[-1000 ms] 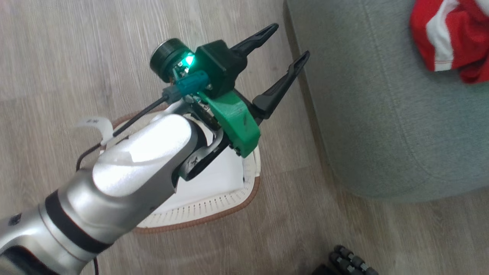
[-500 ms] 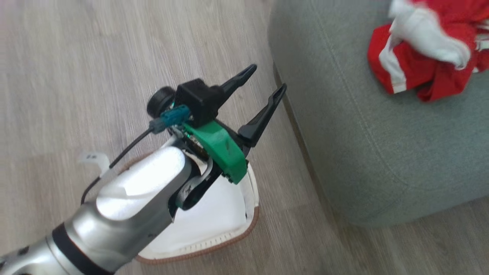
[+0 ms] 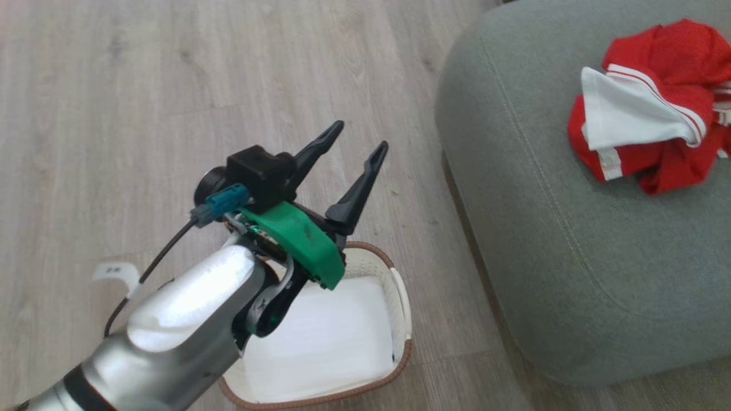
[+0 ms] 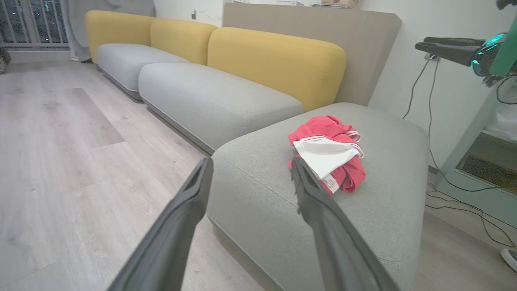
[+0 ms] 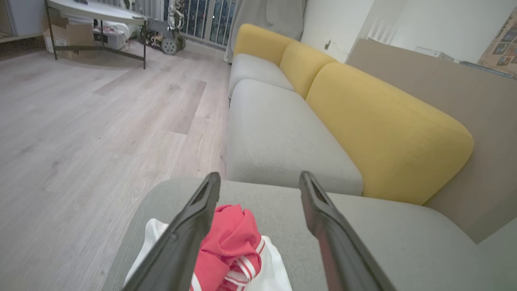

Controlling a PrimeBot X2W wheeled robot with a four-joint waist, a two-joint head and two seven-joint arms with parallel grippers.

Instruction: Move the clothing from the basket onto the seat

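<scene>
The clothing (image 3: 651,137), red with a white piece on top, lies bunched on the grey-green seat (image 3: 571,245). On the floor to the seat's left stands the basket (image 3: 401,297), holding a flat white sheet (image 3: 325,342). My left gripper (image 3: 361,136) hovers open and empty above the basket's far rim. In the left wrist view it (image 4: 251,161) points at the seat (image 4: 387,194) and the clothing (image 4: 329,155). My right gripper (image 5: 260,177) hangs open and empty well up and away from the clothing (image 5: 232,246) on the seat (image 5: 363,230).
Pale wood floor (image 3: 171,85) spreads to the left. A sofa with grey cushions (image 4: 210,93) and yellow backs (image 4: 278,56) continues beyond the seat. Cables (image 4: 456,190) trail on the floor by the wall. A white tag (image 3: 114,271) hangs from my left arm's cable.
The head camera has swung, so the seat's rounded corner and more of the basket's inside now show. My left gripper stays open over the basket. The clothing still lies on the seat.
</scene>
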